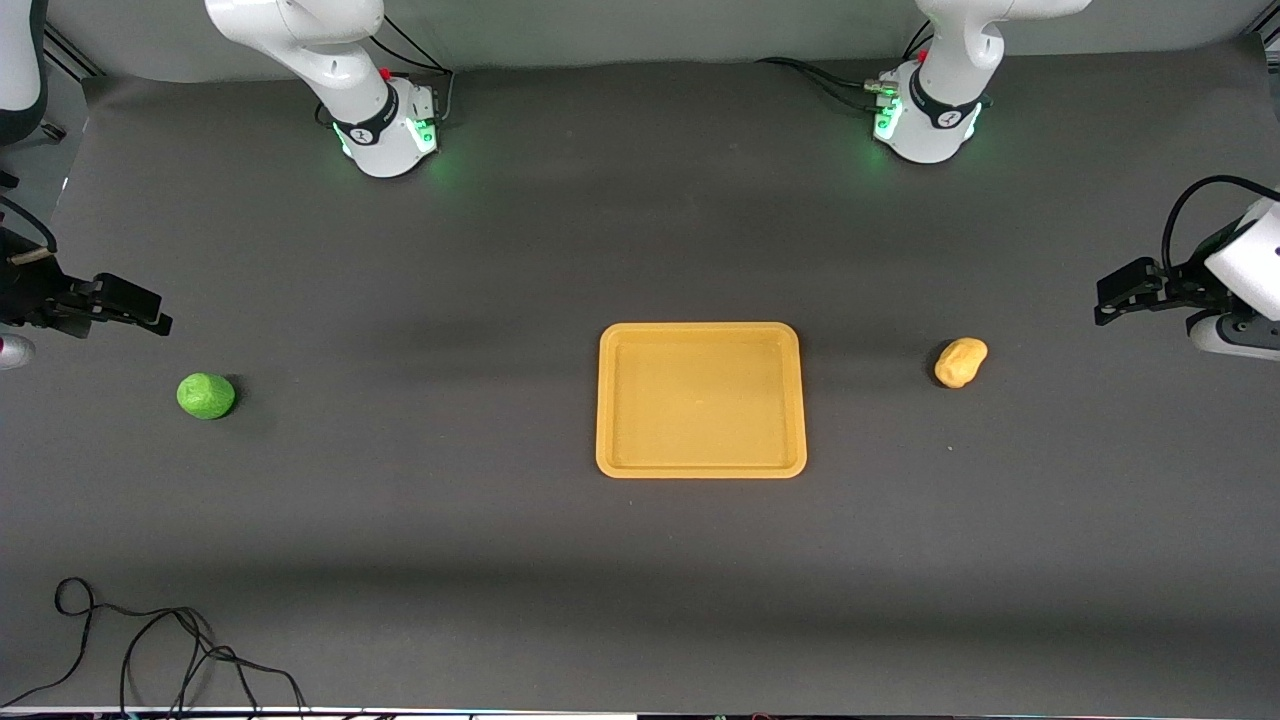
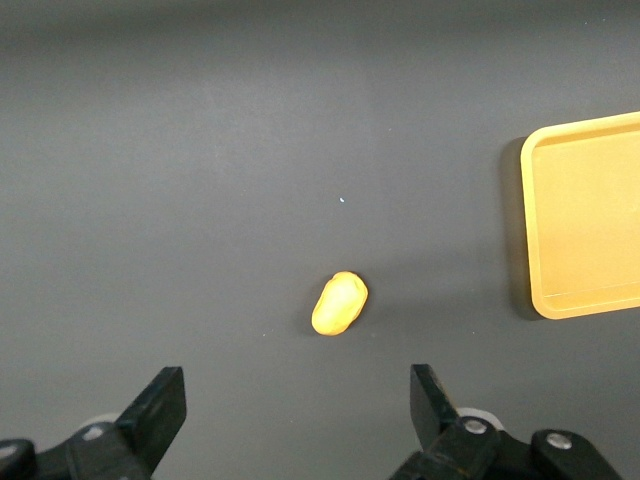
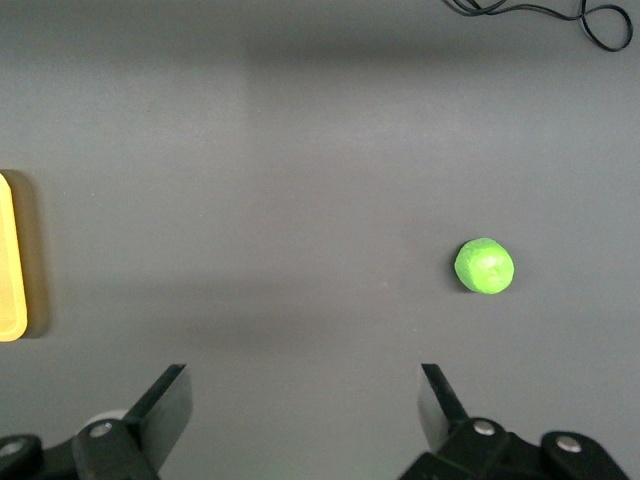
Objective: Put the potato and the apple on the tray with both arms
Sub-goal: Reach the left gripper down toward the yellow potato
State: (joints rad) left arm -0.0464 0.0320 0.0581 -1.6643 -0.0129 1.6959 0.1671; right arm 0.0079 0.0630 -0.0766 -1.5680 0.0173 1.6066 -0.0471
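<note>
The orange-yellow tray (image 1: 700, 329) lies mid-table with nothing in it. The yellow-tan potato (image 1: 961, 362) lies on the mat beside the tray, toward the left arm's end. The green apple (image 1: 206, 395) lies on the mat toward the right arm's end. My left gripper (image 1: 1103, 302) hangs open and empty over the mat at the left arm's end, apart from the potato. Its wrist view shows the potato (image 2: 339, 304) ahead of the open gripper (image 2: 298, 400) and the tray's corner (image 2: 532, 220). My right gripper (image 1: 160, 312) hangs open and empty over the mat above the apple's area; its wrist view shows the apple (image 3: 485, 266) off to one side of the open gripper (image 3: 300, 395).
A loose black cable (image 1: 150, 640) lies on the mat near the front camera at the right arm's end; it also shows in the right wrist view (image 3: 545, 10). The tray's edge (image 3: 10, 260) shows in the right wrist view. The two arm bases (image 1: 390, 135) (image 1: 925, 125) stand farthest from the front camera.
</note>
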